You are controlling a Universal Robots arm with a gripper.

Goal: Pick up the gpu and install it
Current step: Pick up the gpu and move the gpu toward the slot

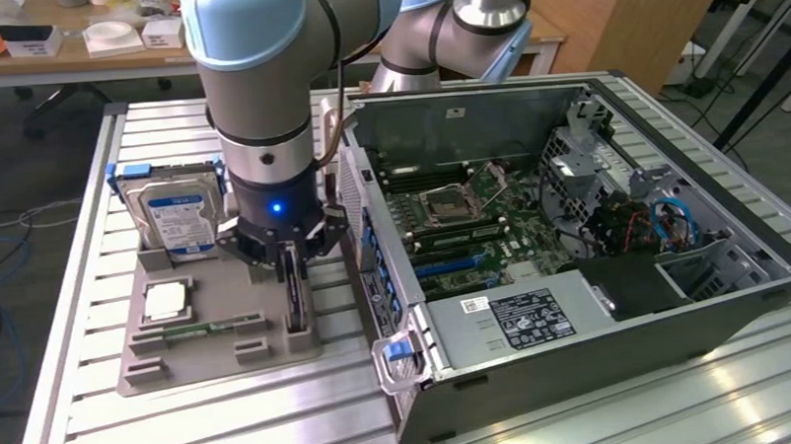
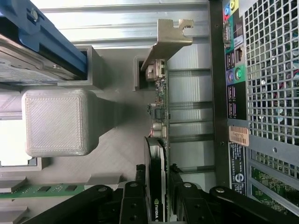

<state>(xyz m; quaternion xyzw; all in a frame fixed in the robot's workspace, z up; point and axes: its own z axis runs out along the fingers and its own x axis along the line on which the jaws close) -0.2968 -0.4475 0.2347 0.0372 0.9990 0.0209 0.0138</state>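
Gripper (image 1: 287, 265) (image 2: 157, 170) hangs straight down over the grey holder tray (image 1: 176, 363), on the slatted metal table (image 1: 244, 415). It stands partly open astride the gpu (image 1: 296, 309) (image 2: 157, 147), with one black finger (image 2: 131, 198) on each side of the card. They are very near to it, but I cannot tell if they touch. The gpu stands on its long edge in a slot of the tray. Its silver bracket (image 2: 166, 39) is at the far end from the gripper. On the same tray, the hard drive (image 1: 174, 218) stands upright toward the exterior view's left, and the RAM stick (image 1: 195, 331) stands on its long edge nearer the camera. The open computer case (image 1: 598, 373) is just beside the tray, on the exterior view's right.
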